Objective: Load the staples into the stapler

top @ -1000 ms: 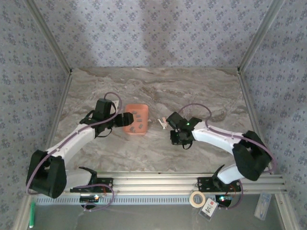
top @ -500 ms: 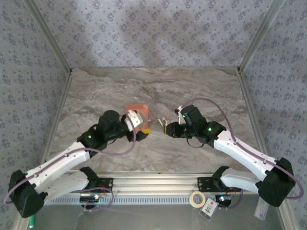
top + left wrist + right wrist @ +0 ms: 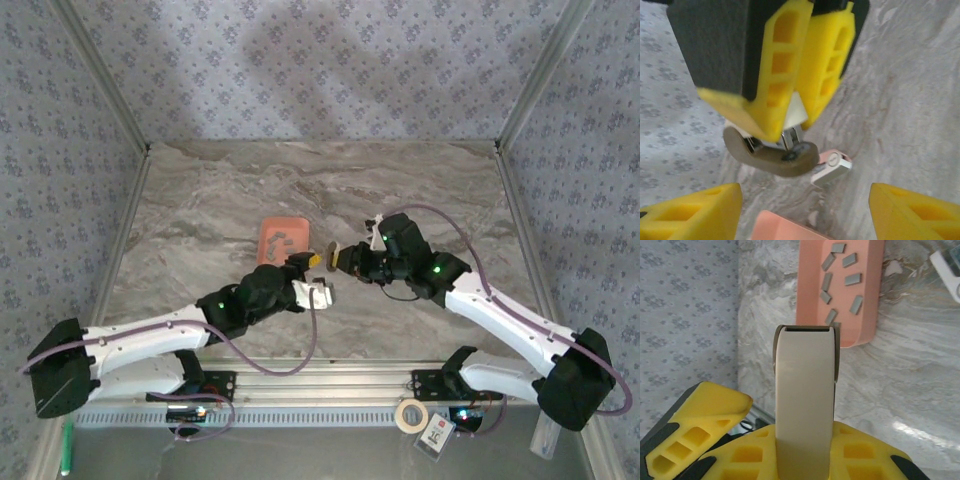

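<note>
Meanwhile, staples (image 3: 852,278) lie in the tray (image 3: 807,290); right tool (image 3: 790,114) pinches stapler (image 3: 805,405), left tool (image 3: 805,202) spread.

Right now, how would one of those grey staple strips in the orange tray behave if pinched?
The staples look thin and flat, so probably light and hard to lift off the tray floor. They lie loose at mixed angles, so a nudge would likely slide them. Being so slim, one might snap.

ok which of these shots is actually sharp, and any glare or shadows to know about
Left wrist view: soft throughout, the stapler smeared. Right wrist view: the staples in the tray are crisp, with glare on the table at lower right. Top view: even light, faint shadows on the back wall.
</note>
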Motion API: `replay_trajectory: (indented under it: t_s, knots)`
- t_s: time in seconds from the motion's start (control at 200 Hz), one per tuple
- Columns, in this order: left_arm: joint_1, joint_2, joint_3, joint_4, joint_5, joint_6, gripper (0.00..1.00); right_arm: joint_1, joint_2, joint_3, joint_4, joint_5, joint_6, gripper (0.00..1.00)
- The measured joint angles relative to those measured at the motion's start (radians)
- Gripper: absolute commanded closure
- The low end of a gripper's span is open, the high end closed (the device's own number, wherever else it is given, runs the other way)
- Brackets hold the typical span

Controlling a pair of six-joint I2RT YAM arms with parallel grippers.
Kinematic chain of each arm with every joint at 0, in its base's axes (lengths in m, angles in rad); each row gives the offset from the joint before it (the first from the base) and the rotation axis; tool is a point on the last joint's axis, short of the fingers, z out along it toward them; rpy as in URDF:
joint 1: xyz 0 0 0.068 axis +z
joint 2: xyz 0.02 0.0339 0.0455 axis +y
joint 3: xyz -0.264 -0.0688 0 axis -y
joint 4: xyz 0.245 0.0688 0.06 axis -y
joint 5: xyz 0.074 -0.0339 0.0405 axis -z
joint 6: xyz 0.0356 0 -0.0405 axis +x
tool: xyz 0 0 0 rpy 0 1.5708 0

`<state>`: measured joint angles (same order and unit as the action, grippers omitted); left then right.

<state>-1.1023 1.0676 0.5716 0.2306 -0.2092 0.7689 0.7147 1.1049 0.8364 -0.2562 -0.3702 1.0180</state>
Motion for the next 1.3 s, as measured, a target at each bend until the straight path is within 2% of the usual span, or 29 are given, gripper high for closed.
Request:
replay_trajectory:
  t_s: [0.15, 0.45, 0.79, 0.89, 1.0, 1.115, 1.299]
  knots:
    - [-0.005, 0.019, -0.006, 0.090, -0.050, 0.036, 0.39, 0.000, 0.004, -0.002, 0.035, -0.037, 0.066, 0.90]
    - [-0.005, 0.043, -0.020, 0.153, -0.102, 0.096, 0.40, 0.000, 0.004, -0.024, 0.103, -0.093, 0.158, 0.92]
    - [-0.006, 0.048, -0.046, 0.212, -0.121, 0.146, 0.73, -0.001, 0.002, -0.035, 0.144, -0.111, 0.215, 0.91]
    - [-0.007, 0.038, -0.055, 0.216, -0.119, 0.154, 0.79, -0.002, 0.001, -0.038, 0.151, -0.109, 0.237, 0.84]
    - [-0.007, 0.018, -0.056, 0.205, -0.113, 0.150, 0.88, -0.002, -0.004, -0.038, 0.157, -0.114, 0.243, 0.67]
    - [-0.011, -0.026, -0.055, 0.153, -0.097, 0.110, 1.00, -0.004, -0.029, -0.039, 0.145, -0.104, 0.204, 0.59]
    - [0.023, -0.093, -0.025, -0.013, -0.041, 0.000, 1.00, -0.033, -0.127, -0.067, 0.127, -0.063, 0.113, 0.52]
